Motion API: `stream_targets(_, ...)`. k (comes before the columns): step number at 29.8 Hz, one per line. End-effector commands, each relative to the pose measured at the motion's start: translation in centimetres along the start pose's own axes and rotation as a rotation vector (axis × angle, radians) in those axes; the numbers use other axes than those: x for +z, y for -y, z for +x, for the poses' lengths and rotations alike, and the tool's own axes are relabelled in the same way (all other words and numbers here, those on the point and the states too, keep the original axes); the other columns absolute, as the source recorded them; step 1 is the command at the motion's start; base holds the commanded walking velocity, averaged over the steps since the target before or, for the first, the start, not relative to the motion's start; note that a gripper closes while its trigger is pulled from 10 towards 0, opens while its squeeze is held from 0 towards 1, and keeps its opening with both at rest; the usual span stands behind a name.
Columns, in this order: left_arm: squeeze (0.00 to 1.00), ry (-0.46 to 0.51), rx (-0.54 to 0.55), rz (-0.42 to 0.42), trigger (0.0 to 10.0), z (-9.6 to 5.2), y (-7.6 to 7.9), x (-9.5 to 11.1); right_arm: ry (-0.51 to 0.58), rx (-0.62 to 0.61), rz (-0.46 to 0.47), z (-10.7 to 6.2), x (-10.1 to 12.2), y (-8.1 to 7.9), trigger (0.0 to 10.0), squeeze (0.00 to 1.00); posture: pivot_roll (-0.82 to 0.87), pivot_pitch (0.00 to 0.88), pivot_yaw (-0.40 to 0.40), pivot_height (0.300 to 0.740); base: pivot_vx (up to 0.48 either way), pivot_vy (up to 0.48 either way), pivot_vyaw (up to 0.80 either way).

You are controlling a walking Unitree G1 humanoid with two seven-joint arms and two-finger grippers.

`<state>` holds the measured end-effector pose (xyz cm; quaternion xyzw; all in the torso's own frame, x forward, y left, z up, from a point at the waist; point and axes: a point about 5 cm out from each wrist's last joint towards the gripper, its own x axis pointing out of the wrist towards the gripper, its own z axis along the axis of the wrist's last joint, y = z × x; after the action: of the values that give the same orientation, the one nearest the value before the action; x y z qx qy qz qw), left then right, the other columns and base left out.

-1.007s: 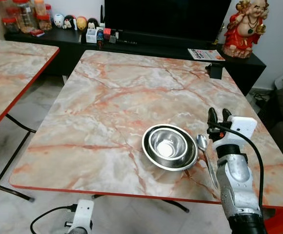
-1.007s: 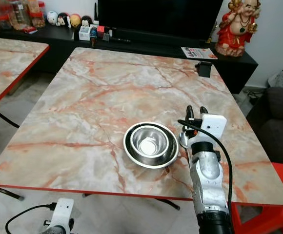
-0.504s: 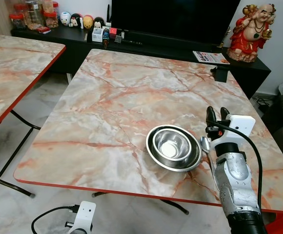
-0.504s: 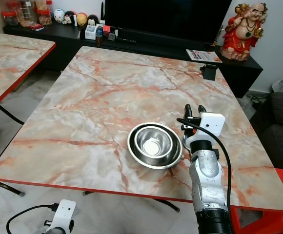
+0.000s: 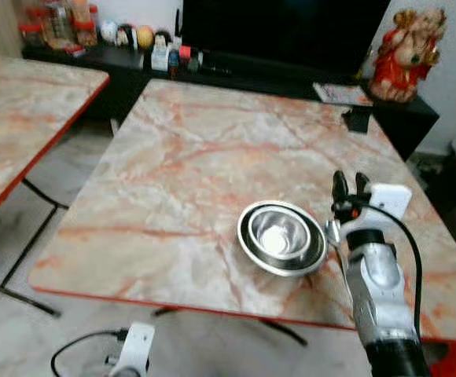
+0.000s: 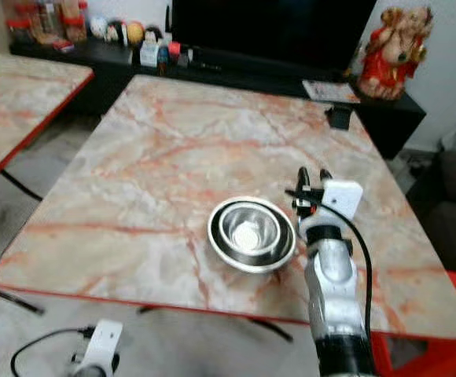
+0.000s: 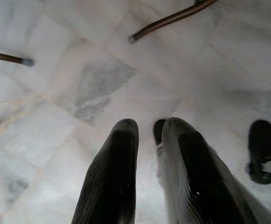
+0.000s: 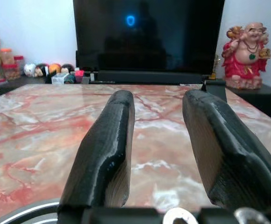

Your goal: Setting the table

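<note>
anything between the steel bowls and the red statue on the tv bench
Nothing stands between the nested steel bowls and the red statue but bare marble tabletop and a small black object, by the left eye view. The black object sits at the far edge, about on that line.

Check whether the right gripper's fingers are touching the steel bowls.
Apart. In the left eye view the right gripper is beside the steel bowls, marble showing between them.

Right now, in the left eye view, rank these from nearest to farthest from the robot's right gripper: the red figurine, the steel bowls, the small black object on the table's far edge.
1. Steel bowls: just to the left of the right gripper, on the table.
2. Small black object: far edge, ahead of the gripper.
3. Red figurine: on the dark cabinet beyond the table.
</note>
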<state>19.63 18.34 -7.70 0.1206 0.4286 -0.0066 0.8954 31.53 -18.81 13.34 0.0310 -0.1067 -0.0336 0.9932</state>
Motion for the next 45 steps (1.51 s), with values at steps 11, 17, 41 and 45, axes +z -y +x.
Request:
stream_targets(11,0.00,0.052,-0.065,0.099,10.0,0.6,-0.1,2.9,0.044,-0.088,0.014,-0.3,0.3,0.7,10.0,0.00,-0.05,0.000,0.038,0.728,0.000,0.000,0.00)
stream_targets(17,0.00,0.048,-0.065,0.074,10.0,0.6,0.1,3.0,0.042,-0.078,0.001,-0.4,0.2,0.7,10.0,0.00,-0.05,0.000,0.026,0.728,0.000,0.000,0.00)
stream_targets(41,0.00,0.028,-0.056,0.037,10.0,0.5,0.0,2.4,0.050,-0.076,0.023,0.4,0.7,0.2,10.0,0.00,-0.04,0.000,0.026,0.728,0.000,0.373,0.00)
stream_targets(45,0.00,0.029,-0.057,0.041,10.0,0.5,-0.1,2.4,0.053,-0.084,0.025,0.3,0.8,0.3,10.0,0.00,-0.04,0.000,0.031,0.728,0.000,0.480,0.00)
